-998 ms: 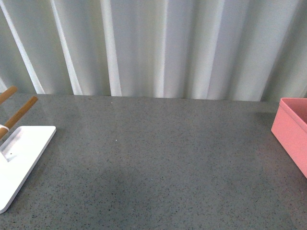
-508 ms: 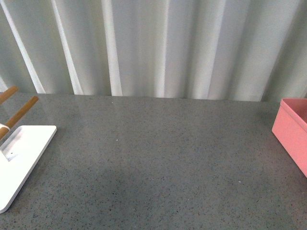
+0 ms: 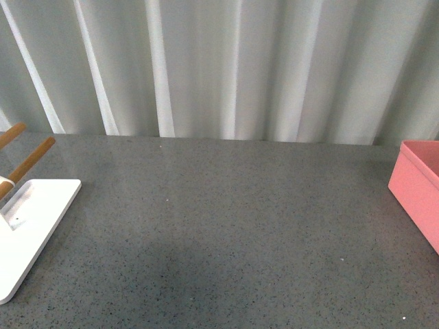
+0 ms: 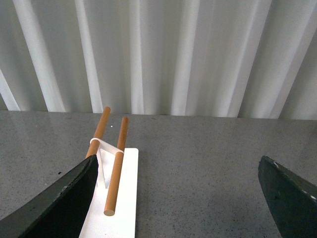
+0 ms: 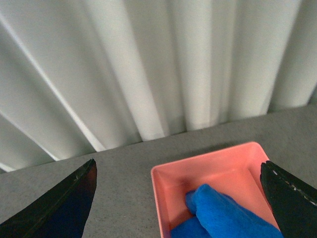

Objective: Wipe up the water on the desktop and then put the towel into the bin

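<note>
A: Status on the towel?

B: The bright blue fluffy microfibre towel [image 5: 223, 215] is bunched inside the salmon-pink rectangular plastic bin [image 5: 168, 198]. In the right wrist view it sits below and between the two dark fingers of the right hand [image 5: 178, 198].

A: Right hand state?

B: Spread wide, nothing between the fingers. It hangs above the bin, clear of the towel.

A: Left hand?

B: The left hand [image 4: 183, 196] is also spread wide and holds nothing. One finger [image 4: 59, 198] shows at each lower corner of the left wrist view, over the dark grey speckled stone-like desk [image 4: 198, 163].

A: What's near it?

B: A flat white stand [image 4: 119, 208] with two brown wooden rods [image 4: 116, 166] lies on the desk just ahead of the left hand, beside its finger on that side. The rods slant up and away from the hand, joined by a white band.

A: Front view?

B: Neither arm shows. Stand [image 3: 31, 219] at the left edge, bin [image 3: 418, 188] at the right edge, well apart, bare desk [image 3: 226, 226] between them. Pale pleated curtain [image 3: 226, 68] behind. I can't make out any water on the desk.
</note>
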